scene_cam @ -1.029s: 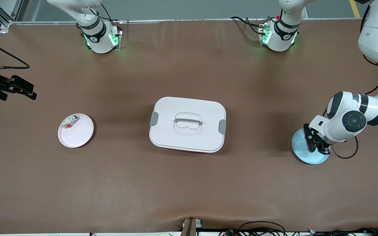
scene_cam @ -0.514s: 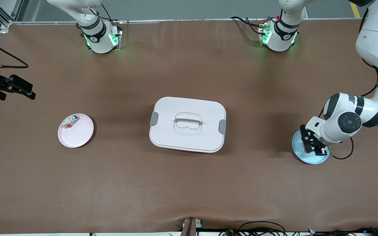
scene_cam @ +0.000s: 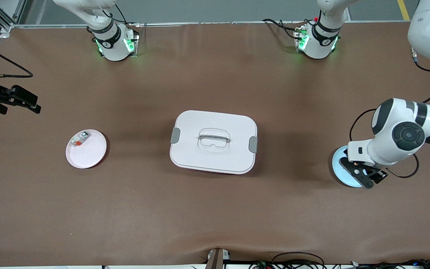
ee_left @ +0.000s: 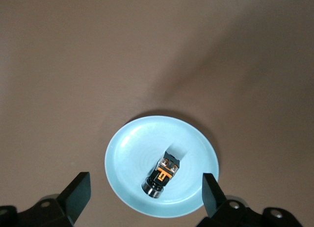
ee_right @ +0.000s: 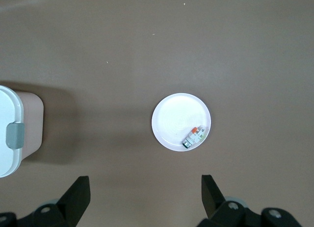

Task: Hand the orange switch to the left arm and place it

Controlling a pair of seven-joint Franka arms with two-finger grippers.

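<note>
Pale blue plate [ee_left: 162,163] at the left arm's end of the table carries the orange switch [ee_left: 163,175], lying on its side; left gripper [ee_left: 147,200] hovers over it, fingers spread wide; right gripper [ee_right: 145,197] waits, also wide, above the table near a white plate [ee_right: 181,121]; the box [scene_cam: 213,141] sits mid-table.

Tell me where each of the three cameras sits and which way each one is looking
Front view: high across the table, facing both bases; shows the box, left gripper over the blue plate, right gripper waiting at the table's edge.
Left wrist view: looks straight down on the orange switch lying in the blue plate; its open fingertips show.
Right wrist view: looks down on the white plate holding a white-grey component; its open fingertips show.
Shared: the box corner in the right wrist and front views.
</note>
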